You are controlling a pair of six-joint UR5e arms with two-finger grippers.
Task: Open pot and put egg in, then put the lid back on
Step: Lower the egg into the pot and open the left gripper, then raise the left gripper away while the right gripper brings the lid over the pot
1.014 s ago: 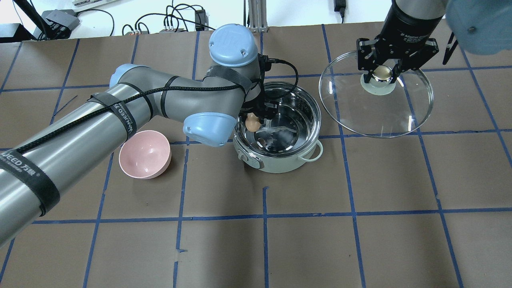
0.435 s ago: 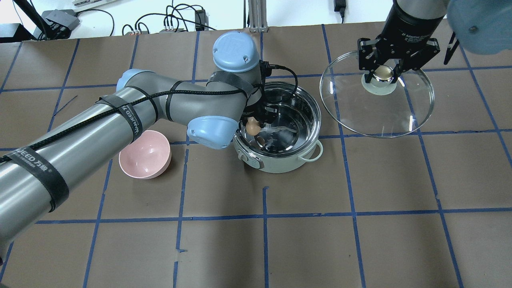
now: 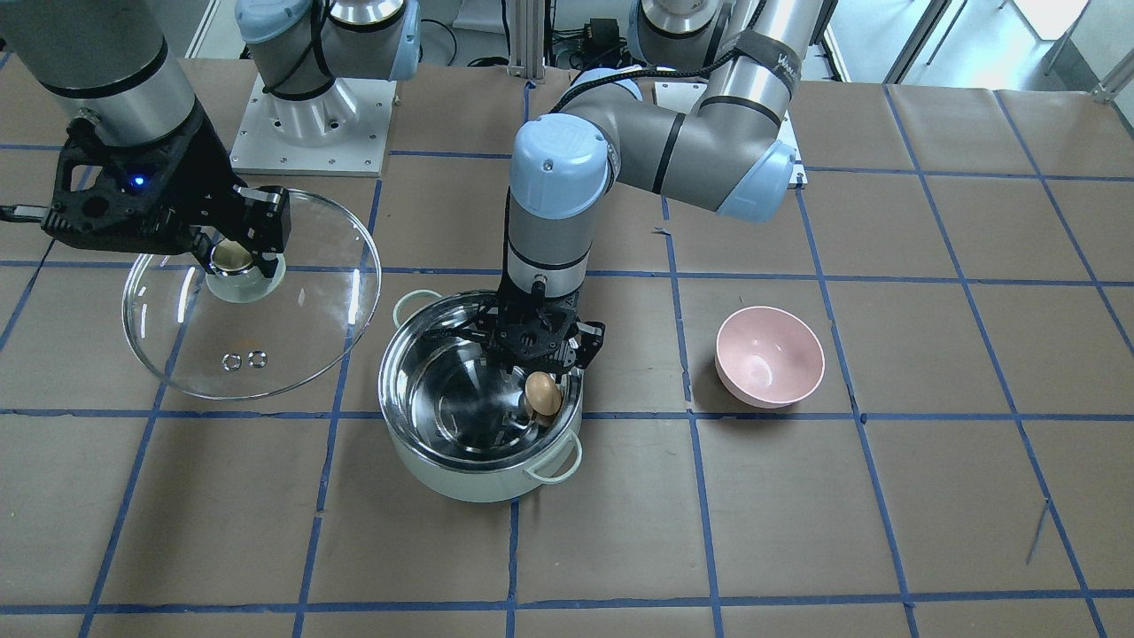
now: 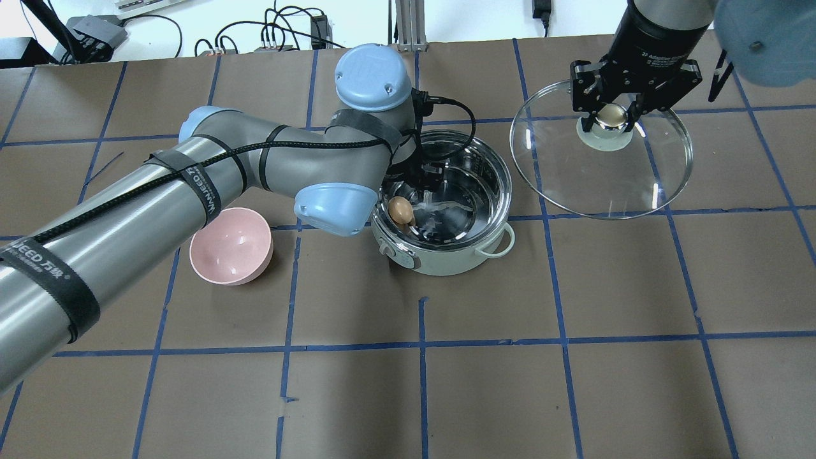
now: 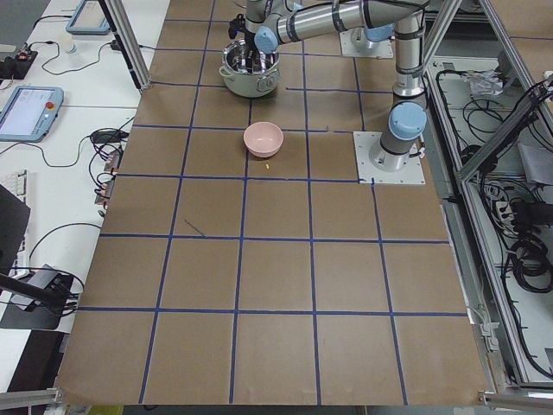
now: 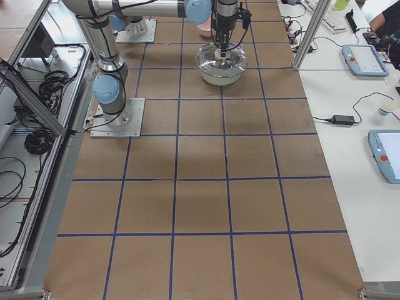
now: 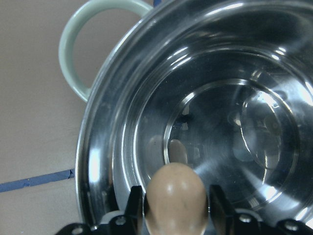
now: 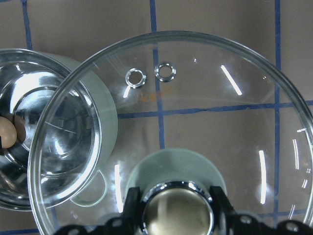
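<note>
The mint-green pot [image 4: 446,261] stands open on the table, steel inside showing [image 7: 98,147]. My left gripper [image 4: 400,209] is opening and letting go of the brown egg [image 3: 543,392] just inside the pot's rim on the bowl side, above the pot's floor; the egg sits between both fingers in the left wrist view [image 7: 176,196]. My right gripper [image 4: 611,118] is shut on the gold knob [image 8: 176,208] of the glass lid [image 4: 605,185]. It holds the lid level in the air beside the pot, on the side away from the bowl.
An empty pink bowl [image 4: 231,245] sits on the table beside the pot, under my left forearm. Blue tape lines grid the brown table cover. Cables and boxes lie past the far table edge [image 4: 274,32].
My left gripper has started to let go of the egg in the pot, and the left arm shifted a little. The right gripper and lid have stayed nearly still.
</note>
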